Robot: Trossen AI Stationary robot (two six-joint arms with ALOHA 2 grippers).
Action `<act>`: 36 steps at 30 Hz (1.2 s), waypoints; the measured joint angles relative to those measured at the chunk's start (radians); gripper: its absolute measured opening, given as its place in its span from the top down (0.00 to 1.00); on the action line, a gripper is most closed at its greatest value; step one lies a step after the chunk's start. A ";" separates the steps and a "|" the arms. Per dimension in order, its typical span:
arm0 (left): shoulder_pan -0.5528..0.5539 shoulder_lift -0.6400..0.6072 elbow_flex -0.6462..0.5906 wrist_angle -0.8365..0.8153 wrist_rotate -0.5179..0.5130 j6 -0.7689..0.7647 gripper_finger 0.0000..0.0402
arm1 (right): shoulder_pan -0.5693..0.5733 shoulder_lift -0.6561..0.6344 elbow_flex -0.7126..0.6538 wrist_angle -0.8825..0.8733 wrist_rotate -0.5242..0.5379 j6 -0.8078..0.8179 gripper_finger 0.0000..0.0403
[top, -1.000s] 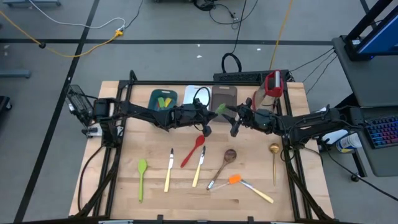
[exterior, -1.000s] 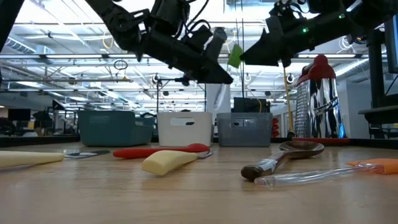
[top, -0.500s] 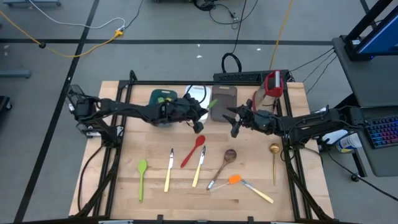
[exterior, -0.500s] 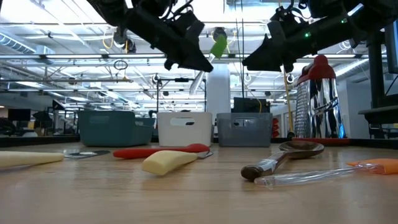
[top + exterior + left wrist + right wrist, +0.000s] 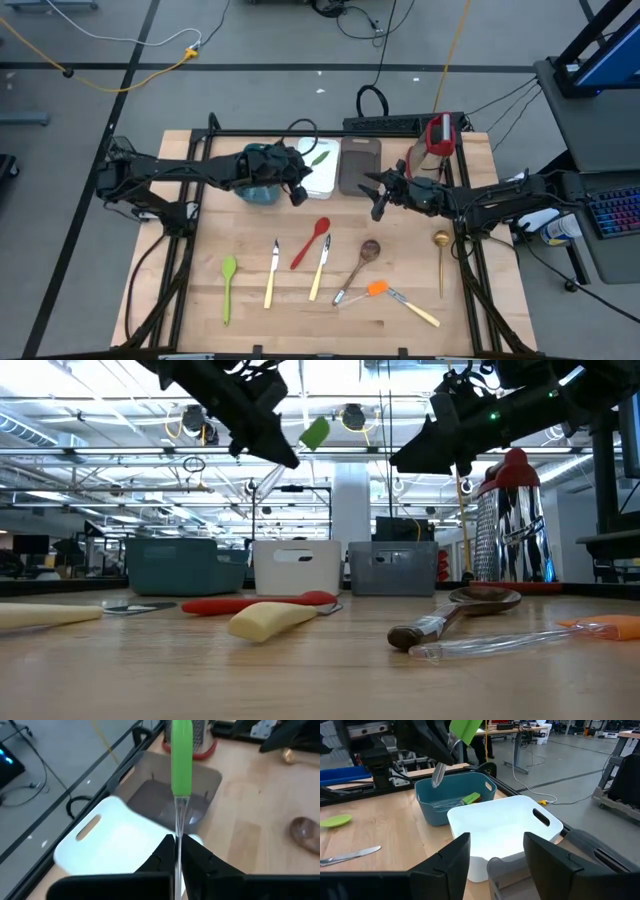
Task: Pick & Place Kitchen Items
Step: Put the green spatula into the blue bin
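Right now the left tool (image 5: 297, 176) is up in the air over the white tray (image 5: 322, 178), jaws pinched tight on the clear handle of a green spatula (image 5: 318, 157); the green blade sticks out fwd, above the tray. Seen from the left wrist cam, the handle runs straight out between the fingers (image 5: 197, 856) w/ the grey-brown tray (image 5: 200, 795) just beyond the white one. A teal tray (image 5: 262, 192) sits beside the white one, under the left arm; green and yellow utensils lie in it, per the right wrist cam.

The right tool (image 5: 374, 196) hangs above the bench (image 5: 190, 290) just in front of the grey-brown tray, fingers partly open, nothing betw. them.

Other items lie on the bench toward the front: green spoon (image 5: 228, 285), pale-handled knife (image 5: 272, 271), red spoon (image 5: 311, 241), second knife (image 5: 320, 266), wooden spoon (image 5: 359, 264), orange spatula (image 5: 396, 297), gold spoon (image 5: 441, 258). All flat, apart from both tools. A red-and-white upright object (image 5: 439, 135) stands at the back right corner, next to the grey-brown tray.
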 joint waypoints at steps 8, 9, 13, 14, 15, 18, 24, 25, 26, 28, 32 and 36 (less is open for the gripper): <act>0.065 -0.041 -0.001 -0.142 -0.025 -0.003 0.98 | 0.000 0.000 0.000 0.000 0.000 0.000 0.56; 0.073 -0.044 -0.001 -0.157 -0.025 -0.003 0.97 | 0.000 0.000 0.000 0.000 0.000 0.000 0.56; 0.114 -0.051 0.000 -0.233 -0.026 -0.014 0.97 | 0.000 0.000 0.000 0.000 0.000 0.000 0.56; 0.127 -0.055 -0.001 -0.260 -0.026 -0.018 0.98 | 0.000 0.000 0.000 0.000 0.000 0.000 0.56; 0.138 -0.057 -0.001 -0.279 -0.026 -0.022 0.99 | 0.000 0.000 0.000 0.000 0.000 0.000 0.56; 0.174 -0.058 0.000 -0.344 -0.027 -0.043 0.97 | 0.000 0.000 0.000 0.000 0.000 0.000 0.56; 0.237 -0.057 -0.008 -0.426 -0.027 -0.048 0.99 | 0.000 0.000 0.000 0.000 0.000 0.000 0.56; 0.244 -0.057 -0.015 -0.426 -0.027 -0.052 0.99 | 0.000 0.000 0.000 0.000 0.000 0.000 0.56; 0.252 -0.057 -0.022 -0.427 -0.027 -0.058 0.98 | 0.000 0.000 0.000 0.000 0.000 0.000 0.56; 0.267 -0.057 -0.037 -0.434 -0.026 -0.079 0.97 | 0.000 0.000 0.000 0.000 0.000 0.000 0.56; 0.294 -0.057 -0.085 -0.433 -0.026 -0.104 0.98 | 0.000 0.000 0.000 0.000 0.000 0.000 0.56; 0.307 -0.057 -0.134 -0.433 -0.026 -0.147 0.98 | 0.000 0.000 0.000 0.001 0.001 0.000 0.56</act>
